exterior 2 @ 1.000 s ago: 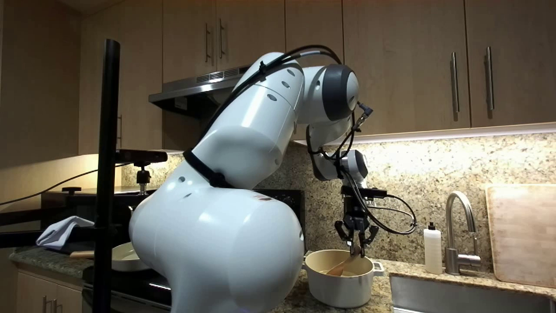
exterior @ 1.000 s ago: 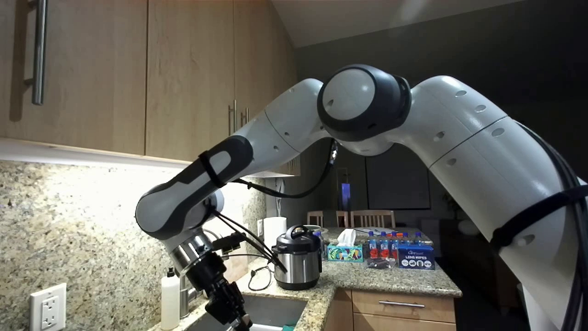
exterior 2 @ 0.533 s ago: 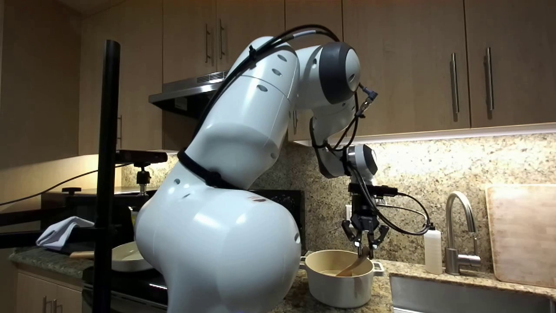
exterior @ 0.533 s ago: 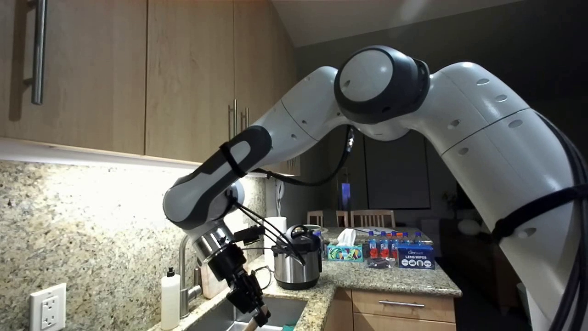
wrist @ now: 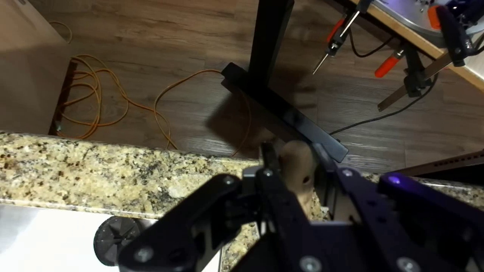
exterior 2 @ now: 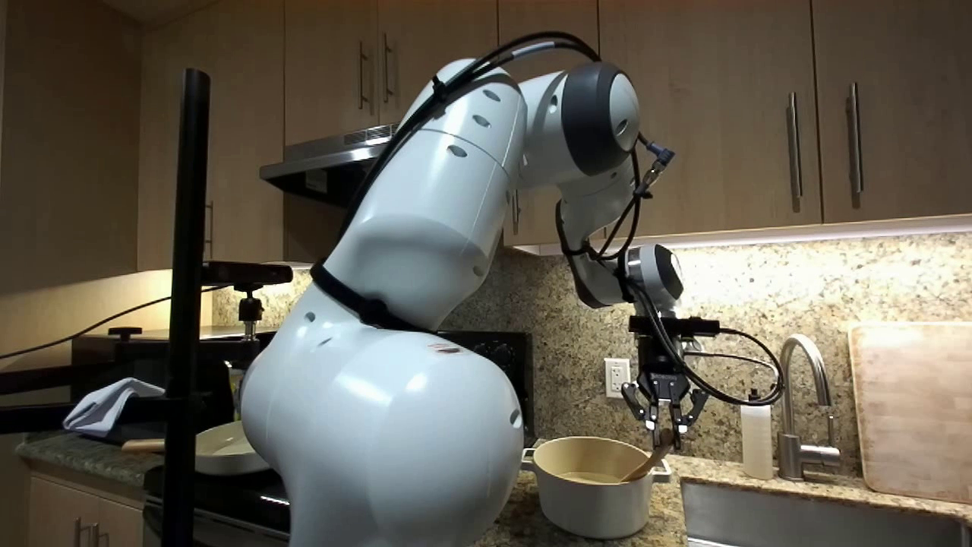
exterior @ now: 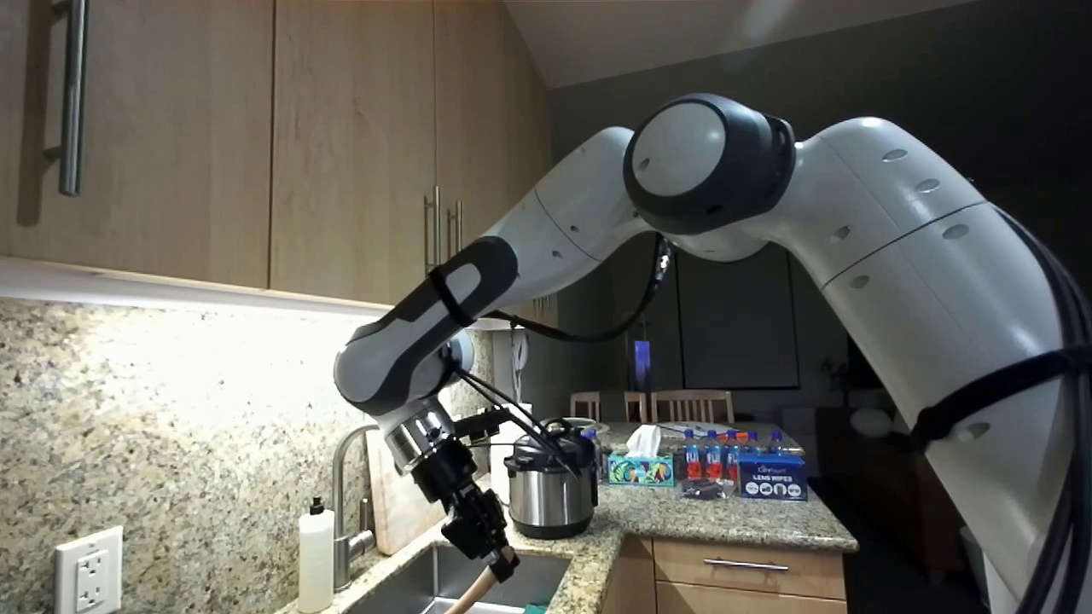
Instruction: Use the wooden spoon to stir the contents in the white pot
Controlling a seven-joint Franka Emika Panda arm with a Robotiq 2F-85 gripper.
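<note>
Wooden spoon [exterior 2: 650, 463] in the gripper [exterior 2: 667, 442], slanting out of the white pot [exterior 2: 594, 505] toward two o'clock.
In the wrist view the jaws stand narrow on the handle's holed end [wrist: 297, 164], a sensible hold: the wood should be light, stiff and hard to break, but may pivot. The pot, probably heavier and slick, sits on the granite desk [exterior 2: 527, 519], its side handle [exterior 2: 663, 471] at three o'clock.
</note>
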